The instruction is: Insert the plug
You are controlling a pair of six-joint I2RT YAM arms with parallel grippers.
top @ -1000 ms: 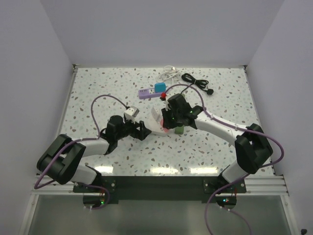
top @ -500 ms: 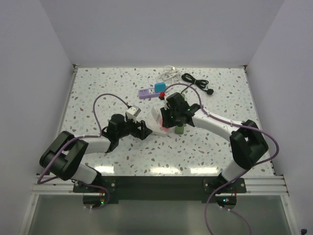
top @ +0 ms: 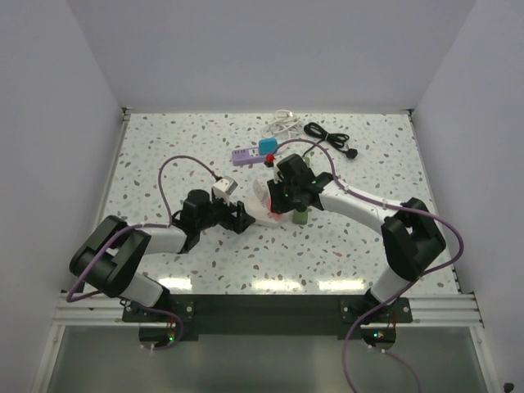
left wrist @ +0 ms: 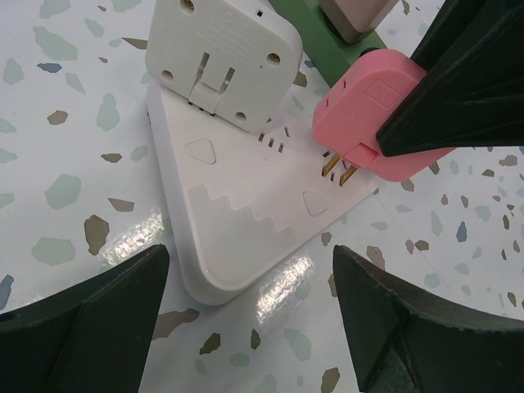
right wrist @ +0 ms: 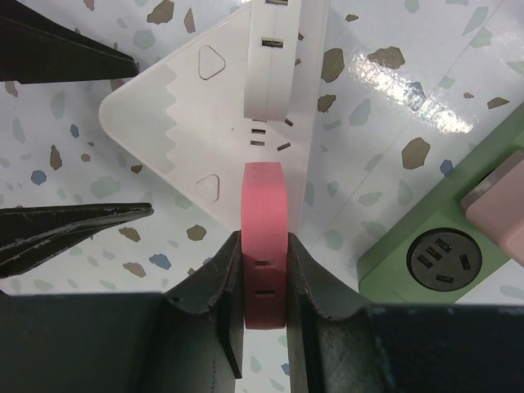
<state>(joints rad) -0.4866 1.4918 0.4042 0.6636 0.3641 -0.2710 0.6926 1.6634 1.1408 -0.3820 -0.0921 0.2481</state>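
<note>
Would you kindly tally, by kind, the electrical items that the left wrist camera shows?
Power strips: 2 (white strip, green strip)
Plugs and adapters: 3 (pink plug, white adapter, beige plug)
Total: 5

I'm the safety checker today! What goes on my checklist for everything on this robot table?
Surface: speckled table, no spills seen.
Job's things: pink plug, prongs bare, over the white power strip; a white adapter already sits in that strip.
Clutter: green power strip beside it; purple strip with blue plug farther back.
Grippers: right gripper jaws shut on the pink plug; left gripper jaws open, either side of the white strip's corner.
Cables: black cord and white cord near the far edge; purple cable loops over the arms.
Surroundings: white walls, nothing else seen.
</note>
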